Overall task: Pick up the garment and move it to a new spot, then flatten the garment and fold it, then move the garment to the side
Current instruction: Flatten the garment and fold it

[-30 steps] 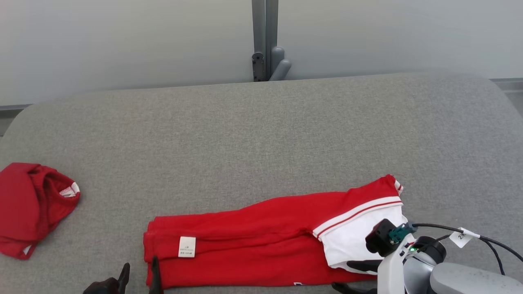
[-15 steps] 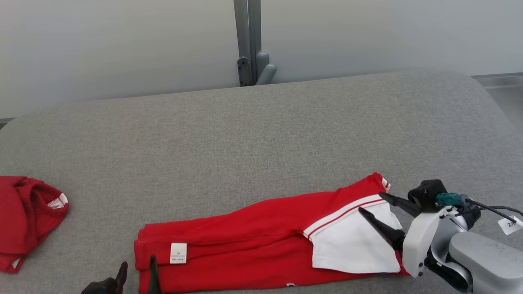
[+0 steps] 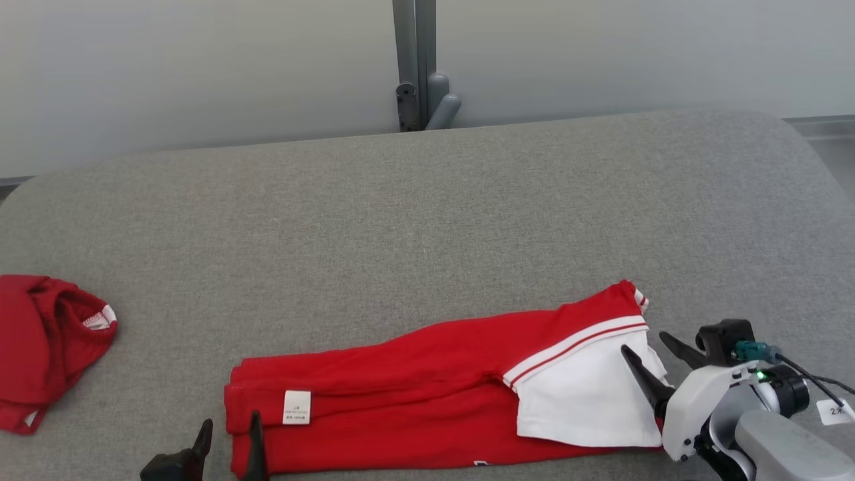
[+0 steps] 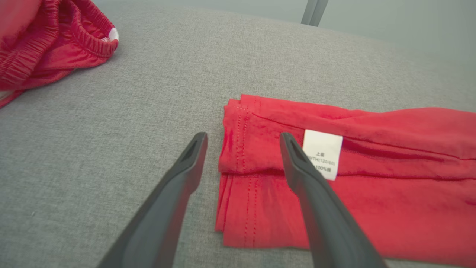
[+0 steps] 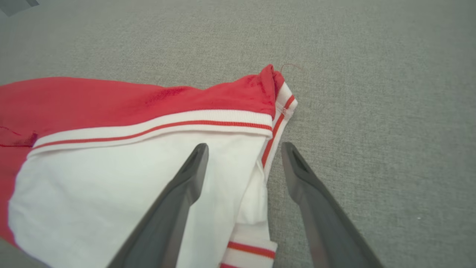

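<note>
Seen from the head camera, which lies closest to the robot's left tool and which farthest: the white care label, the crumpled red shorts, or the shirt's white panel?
From the left tool, nearest first:
1. the white care label, just to its right, on the folded red shirt.
2. the crumpled red shorts, well off to its left.
3. the white panel, at the shirt's far right end.
</note>
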`<state>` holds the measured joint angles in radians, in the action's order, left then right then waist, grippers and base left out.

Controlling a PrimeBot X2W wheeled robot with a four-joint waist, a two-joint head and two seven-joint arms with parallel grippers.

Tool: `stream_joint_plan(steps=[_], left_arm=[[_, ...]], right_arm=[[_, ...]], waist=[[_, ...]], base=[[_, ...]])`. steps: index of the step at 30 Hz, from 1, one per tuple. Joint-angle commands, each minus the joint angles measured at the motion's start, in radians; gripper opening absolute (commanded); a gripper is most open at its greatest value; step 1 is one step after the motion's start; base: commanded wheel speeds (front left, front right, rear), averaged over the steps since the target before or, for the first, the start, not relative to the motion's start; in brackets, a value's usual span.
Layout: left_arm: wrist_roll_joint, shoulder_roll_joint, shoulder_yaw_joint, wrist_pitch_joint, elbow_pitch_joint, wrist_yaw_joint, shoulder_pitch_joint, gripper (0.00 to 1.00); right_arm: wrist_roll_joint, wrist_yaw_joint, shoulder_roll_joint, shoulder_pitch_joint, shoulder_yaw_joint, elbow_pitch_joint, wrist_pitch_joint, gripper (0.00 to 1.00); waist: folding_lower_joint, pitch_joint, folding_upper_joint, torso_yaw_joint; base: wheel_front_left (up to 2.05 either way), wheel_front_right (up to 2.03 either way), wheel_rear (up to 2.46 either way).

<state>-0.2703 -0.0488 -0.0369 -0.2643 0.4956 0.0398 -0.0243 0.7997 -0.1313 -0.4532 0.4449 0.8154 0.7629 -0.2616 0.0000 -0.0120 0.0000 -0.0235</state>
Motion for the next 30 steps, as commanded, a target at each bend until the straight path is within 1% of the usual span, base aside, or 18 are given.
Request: stream_joint_plan(steps=[1,3,7,11,20,21,22,23,24,25,26,27,28,30], left_arm=[[0.005,-0.004,0.001,0.000,0.000,0.004,-0.003,1.00],[0.007,-0.003,0.001,0.000,0.000,0.004,-0.003,1.00],[0.009,-0.004,0.002,0.000,0.002,0.004,-0.001,1.00],[0.003,-0.004,0.004,0.000,-0.004,0.000,0.006,1.00],[-0.002,-0.004,-0.007,0.000,-0.008,-0.002,0.012,1.00],[-0.003,-0.004,-0.008,0.000,-0.008,-0.002,0.012,1.00],[-0.005,-0.004,-0.009,0.000,-0.006,-0.002,0.013,1.00],[-0.005,-0.004,-0.010,0.000,-0.006,-0.002,0.014,1.00],[-0.005,-0.004,-0.011,0.000,-0.005,-0.002,0.015,1.00],[-0.008,-0.004,-0.011,0.000,-0.004,-0.002,0.016,1.00],[-0.009,-0.004,-0.012,0.000,-0.004,-0.003,0.017,1.00],[-0.010,-0.004,-0.014,0.000,-0.004,-0.004,0.019,1.00],[-0.010,-0.004,-0.015,0.000,-0.005,-0.004,0.020,1.00],[-0.011,-0.004,-0.015,0.000,-0.005,-0.006,0.018,1.00]], right_arm=[[-0.002,0.001,0.003,-0.020,-0.006,0.012,-0.004,1.00],[0.011,0.001,0.027,-0.033,-0.020,0.041,-0.004,1.00],[0.029,0.001,0.054,-0.023,-0.038,0.095,0.036,1.00],[0.068,0.001,0.062,0.003,-0.043,0.111,0.121,1.00],[0.143,0.001,0.050,0.036,-0.022,0.113,0.360,1.00],[0.145,0.001,0.051,0.038,-0.015,0.106,0.379,0.98],[0.154,0.001,0.053,0.041,-0.012,0.098,0.395,0.90],[0.157,0.001,0.055,0.043,-0.008,0.090,0.408,0.73],[0.158,0.001,0.056,0.043,-0.001,0.083,0.421,0.65],[0.165,0.001,0.056,0.040,0.001,0.076,0.431,0.44],[0.170,0.001,0.057,0.037,0.001,0.071,0.436,0.39],[0.172,0.001,0.055,0.035,0.003,0.063,0.438,0.08],[0.175,0.001,0.054,0.032,0.004,0.057,0.438,0.00],[0.179,0.001,0.048,0.028,-0.001,0.047,0.421,0.00]], waist=[[0.0000,-0.002,0.0000,0.003],[0.0000,-0.005,0.0000,0.007],[0.0000,-0.008,0.0000,0.013],[0.0000,-0.012,0.0000,0.018],[0.0000,-0.015,0.0000,0.027],[0.0000,-0.015,0.0000,0.028],[0.0000,-0.016,0.0000,0.030],[0.0000,-0.018,0.0000,0.032],[0.0000,-0.019,0.0000,0.034],[0.0000,-0.019,0.0000,0.036],[0.0000,-0.021,0.0000,0.038],[0.0000,-0.022,0.0000,0.040],[0.0000,-0.022,0.0000,0.042],[0.0000,-0.021,0.0000,0.044]], base=[[0.00,0.00,0.00],[0.00,0.00,0.00],[0.00,0.00,0.00],[0.00,0.00,0.00],[0.00,0.00,0.00],[0.00,0.00,0.00],[0.00,0.00,0.00],[0.00,0.00,0.00],[0.00,0.00,0.00],[0.00,0.00,0.00],[0.00,0.00,0.00],[0.00,0.00,0.00],[0.00,0.00,0.00],[0.00,0.00,0.00]])
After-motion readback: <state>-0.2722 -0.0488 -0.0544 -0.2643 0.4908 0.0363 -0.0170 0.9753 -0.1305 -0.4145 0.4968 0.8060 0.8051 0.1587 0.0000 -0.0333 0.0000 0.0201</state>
